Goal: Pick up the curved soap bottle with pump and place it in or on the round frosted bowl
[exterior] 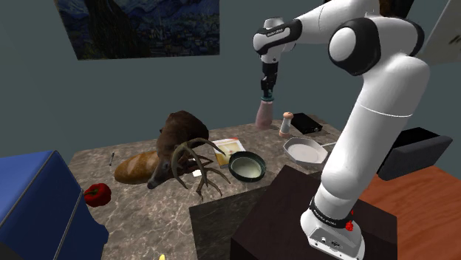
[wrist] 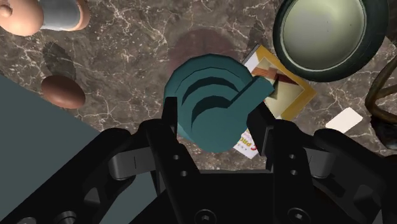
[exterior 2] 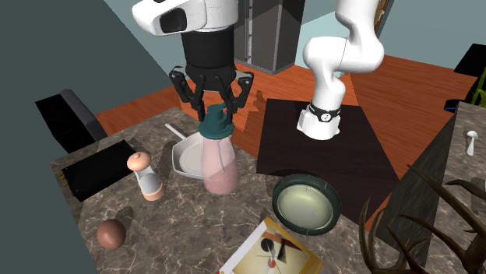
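The soap bottle has a pink curved body and a teal pump top. It is held upright above the marble counter. My gripper comes straight down on it, fingers shut on the pump top. A round shadow on the marble beside the bottle suggests it hangs slightly above the surface. The round bowl, dark green at the rim and pale inside, sits on the counter nearer the stand, apart from the bottle.
A shaker and a brown ball lie beside the bottle. A white dish, a black box, a printed card, an antlered deer head, a bread loaf and a red pepper share the counter.
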### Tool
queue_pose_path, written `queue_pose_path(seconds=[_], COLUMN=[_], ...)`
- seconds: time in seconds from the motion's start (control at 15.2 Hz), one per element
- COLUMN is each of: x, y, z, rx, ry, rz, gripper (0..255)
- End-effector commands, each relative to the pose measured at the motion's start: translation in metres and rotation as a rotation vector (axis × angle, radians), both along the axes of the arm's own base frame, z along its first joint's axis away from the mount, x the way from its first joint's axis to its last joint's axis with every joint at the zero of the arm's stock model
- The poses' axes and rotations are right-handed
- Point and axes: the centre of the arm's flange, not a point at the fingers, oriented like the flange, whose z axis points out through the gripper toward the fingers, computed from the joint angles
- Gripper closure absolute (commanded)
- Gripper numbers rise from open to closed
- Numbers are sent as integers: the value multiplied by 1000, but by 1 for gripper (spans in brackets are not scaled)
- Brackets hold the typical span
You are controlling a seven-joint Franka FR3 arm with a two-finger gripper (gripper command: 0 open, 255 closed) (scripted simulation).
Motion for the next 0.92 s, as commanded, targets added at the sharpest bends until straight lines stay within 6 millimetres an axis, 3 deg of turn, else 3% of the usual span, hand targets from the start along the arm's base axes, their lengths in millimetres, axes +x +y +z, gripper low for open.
queue_pose_path(seconds=[0.0,0.86], x=[-6,-40], y=[26,185], z=[8,63], rx=[-1,-1], ry=[0,0], rz=[-1,-1], gripper=[255,255])
